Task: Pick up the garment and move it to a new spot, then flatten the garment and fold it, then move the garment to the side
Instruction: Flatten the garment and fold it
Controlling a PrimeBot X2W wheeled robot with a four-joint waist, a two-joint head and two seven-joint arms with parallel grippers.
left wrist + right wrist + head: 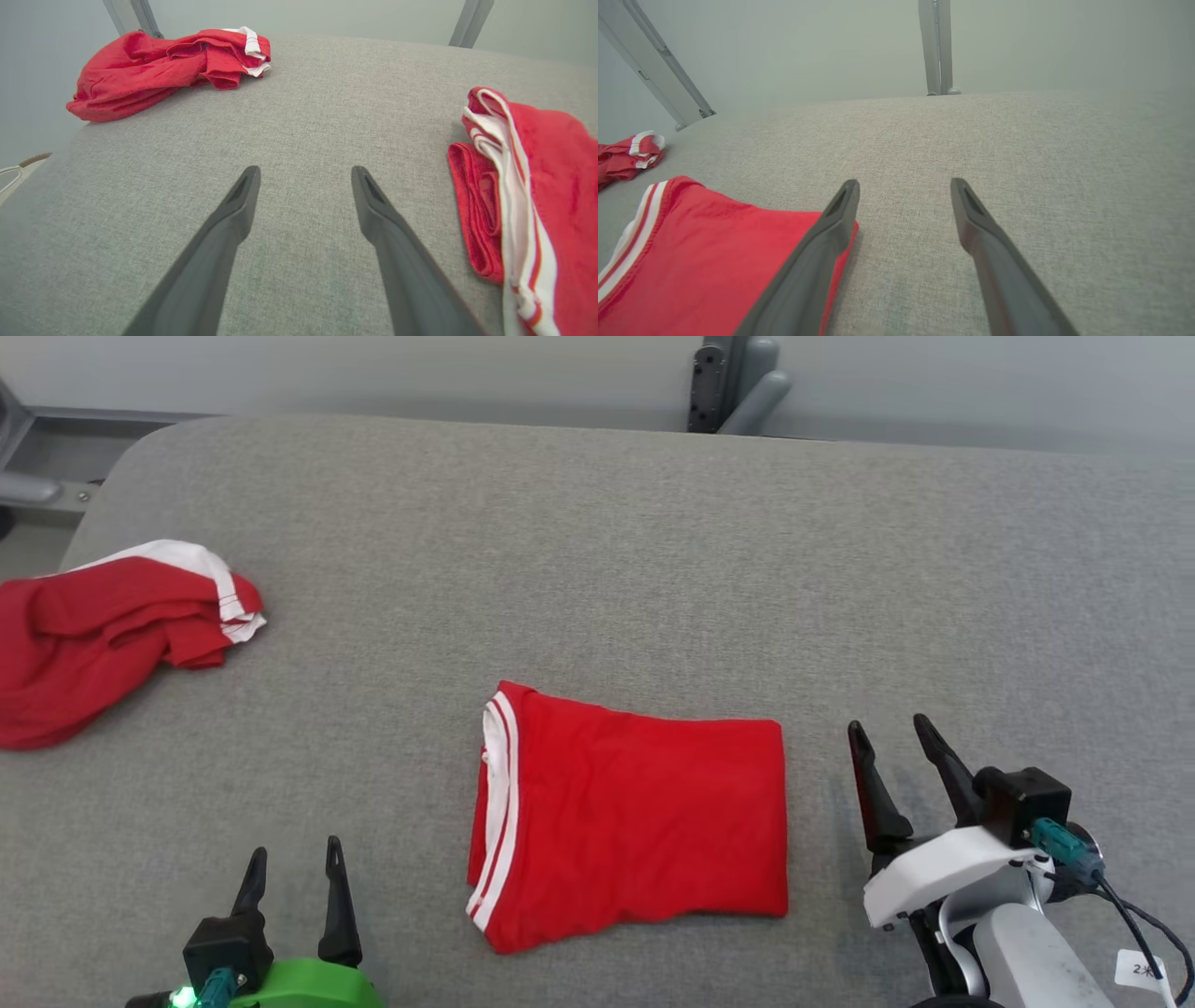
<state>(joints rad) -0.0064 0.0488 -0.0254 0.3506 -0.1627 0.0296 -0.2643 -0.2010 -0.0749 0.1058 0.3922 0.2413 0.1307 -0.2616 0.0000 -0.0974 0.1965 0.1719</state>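
Sliding the folded garment [635, 831] aside is where I judge things could go wrong: a pinch on the top layer alone would likely peel the fold open. It lies in the middle of the grey table [597, 541], a neat red rectangle with white stripes along its left edge. The right gripper [887, 723] stands just beside its right edge and the left gripper [296, 846] near its lower left, both spread and empty; a crumpled red heap [112, 635] lies far left.
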